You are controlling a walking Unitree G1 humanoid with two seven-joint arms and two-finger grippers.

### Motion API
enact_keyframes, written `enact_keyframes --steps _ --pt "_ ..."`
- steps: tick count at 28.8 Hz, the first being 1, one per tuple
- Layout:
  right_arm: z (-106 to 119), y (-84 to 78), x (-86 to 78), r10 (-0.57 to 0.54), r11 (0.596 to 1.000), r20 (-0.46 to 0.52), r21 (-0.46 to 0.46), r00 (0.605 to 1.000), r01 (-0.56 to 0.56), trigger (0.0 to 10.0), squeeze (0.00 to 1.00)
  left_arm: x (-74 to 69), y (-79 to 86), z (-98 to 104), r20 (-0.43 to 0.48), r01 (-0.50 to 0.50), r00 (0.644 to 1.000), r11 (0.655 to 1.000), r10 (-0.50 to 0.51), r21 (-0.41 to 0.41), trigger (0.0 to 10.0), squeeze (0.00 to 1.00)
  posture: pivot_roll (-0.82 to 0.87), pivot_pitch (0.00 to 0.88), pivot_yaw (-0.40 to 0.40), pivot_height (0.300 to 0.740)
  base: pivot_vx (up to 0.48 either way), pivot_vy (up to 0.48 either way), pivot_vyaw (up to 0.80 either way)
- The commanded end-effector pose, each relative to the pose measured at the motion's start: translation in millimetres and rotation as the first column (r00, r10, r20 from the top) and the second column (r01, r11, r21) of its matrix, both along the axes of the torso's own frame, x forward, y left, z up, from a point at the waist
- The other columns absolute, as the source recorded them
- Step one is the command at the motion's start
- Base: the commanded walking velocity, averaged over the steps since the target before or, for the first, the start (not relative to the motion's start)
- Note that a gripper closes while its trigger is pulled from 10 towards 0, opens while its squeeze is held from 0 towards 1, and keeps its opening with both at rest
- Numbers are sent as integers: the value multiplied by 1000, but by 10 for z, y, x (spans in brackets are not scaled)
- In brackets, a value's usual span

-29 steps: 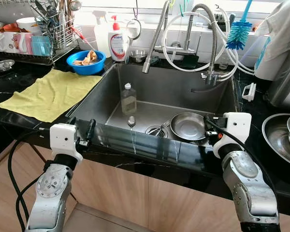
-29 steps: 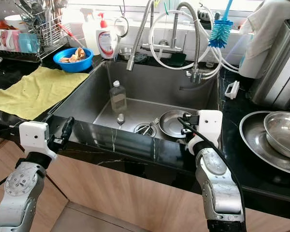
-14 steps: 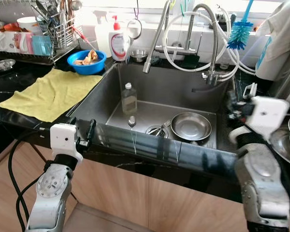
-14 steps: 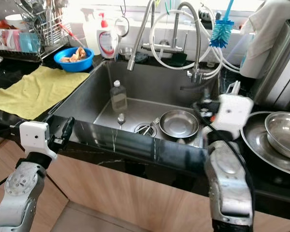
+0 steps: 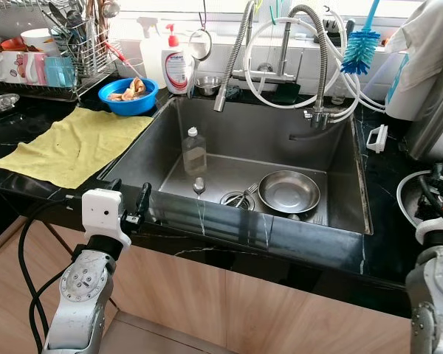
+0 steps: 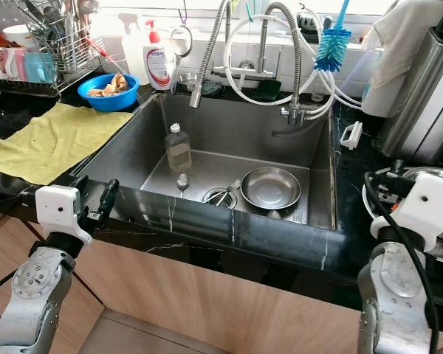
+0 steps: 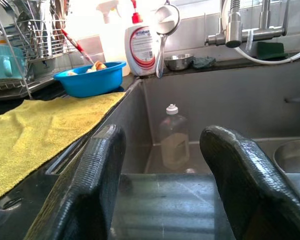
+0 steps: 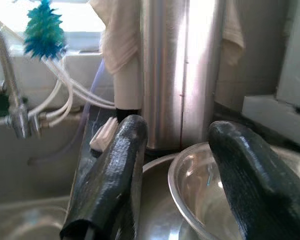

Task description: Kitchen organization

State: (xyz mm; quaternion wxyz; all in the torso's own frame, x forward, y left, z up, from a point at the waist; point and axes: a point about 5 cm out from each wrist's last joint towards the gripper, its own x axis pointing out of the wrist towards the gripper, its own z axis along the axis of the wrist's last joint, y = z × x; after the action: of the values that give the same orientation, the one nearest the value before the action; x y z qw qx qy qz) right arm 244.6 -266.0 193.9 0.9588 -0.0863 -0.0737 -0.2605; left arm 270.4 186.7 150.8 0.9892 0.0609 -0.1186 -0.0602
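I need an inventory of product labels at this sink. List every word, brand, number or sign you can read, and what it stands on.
No text can be read.
White pump bottle behind the sink: red and blue label with print, too blurred to read.
Clear bottle standing in the sink: pale label, no legible print.
Mugs in the dish rack: patterns, no legible words.

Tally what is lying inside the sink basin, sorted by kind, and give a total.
Clear plastic bottle with a white cap: 1
Round steel pan: 1
Steel spoon: 1
Steel fork, lying across the drain strainer: 1
Total: 4
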Motion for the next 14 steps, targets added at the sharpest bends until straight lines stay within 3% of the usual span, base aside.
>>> enact_keyframes --steps 1,4,10,11,13,14 --pt "-30 14 11 21 999 -49 -33 999 -23 10000 0 22 7 14 0 -2 1000 1000 2 16 10000 0 -74 0 35 740 0 0 0" --pt "-28 -13 29 40 992 -119 -116 992 -54 10000 0 20 3 11 -2 2 1000 1000 -2 18 10000 0 -72 0 35 740 0 0 0" --pt "51 -53 47 67 993 -132 -92 989 -80 10000 0 25 10 14 0 4 1000 1000 -4 20 10000 0 -76 0 37 740 0 0 0" --pt "65 -98 31 28 999 -103 -38 994 -32 10000 0 28 1 10 -2 7 1000 1000 -7 20 10000 0 -80 0 37 740 0 0 0" --pt "-41 -153 10 2 999 -192 -31 981 -8 10000 0 30 -34 1 -4 18 1000 1000 -18 16 10000 0 -76 0 37 740 0 0 0" --pt "-41 -153 10 2 999 -192 -31 981 -8 10000 0 30 -34 1 -4 18 1000 1000 -18 16 10000 0 -76 0 37 740 0 0 0"
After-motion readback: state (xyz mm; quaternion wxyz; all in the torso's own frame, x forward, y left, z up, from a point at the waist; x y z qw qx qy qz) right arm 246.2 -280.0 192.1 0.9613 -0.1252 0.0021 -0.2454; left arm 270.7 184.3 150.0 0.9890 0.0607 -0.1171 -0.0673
